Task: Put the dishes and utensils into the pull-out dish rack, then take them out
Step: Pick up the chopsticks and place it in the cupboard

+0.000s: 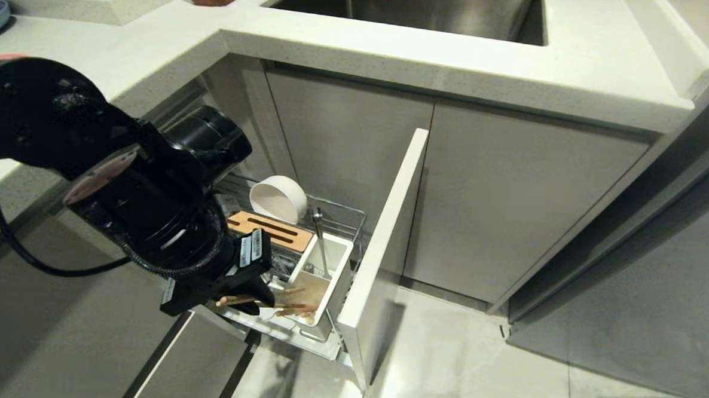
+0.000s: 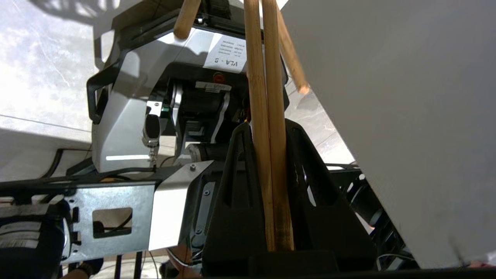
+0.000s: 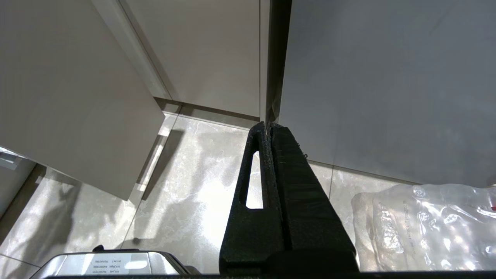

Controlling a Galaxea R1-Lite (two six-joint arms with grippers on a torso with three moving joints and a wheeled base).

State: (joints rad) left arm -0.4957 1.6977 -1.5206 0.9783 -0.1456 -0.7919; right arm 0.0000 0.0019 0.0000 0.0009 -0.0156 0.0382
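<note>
The left gripper (image 1: pixel 248 299) is clamped on the wooden chopsticks (image 1: pixel 284 306) at the front end of the pull-out dish rack (image 1: pixel 383 236). Their long axis lies nearly level, tips reaching into the white utensil box (image 1: pixel 321 269) just beyond. The right gripper (image 3: pixel 269 130), fingers together, is parked well apart.

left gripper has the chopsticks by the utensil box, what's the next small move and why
Probably lower the left gripper a little: it is shut on the chopsticks, whose tips sit at the open white utensil box, beside the spoon standing in it.
</note>
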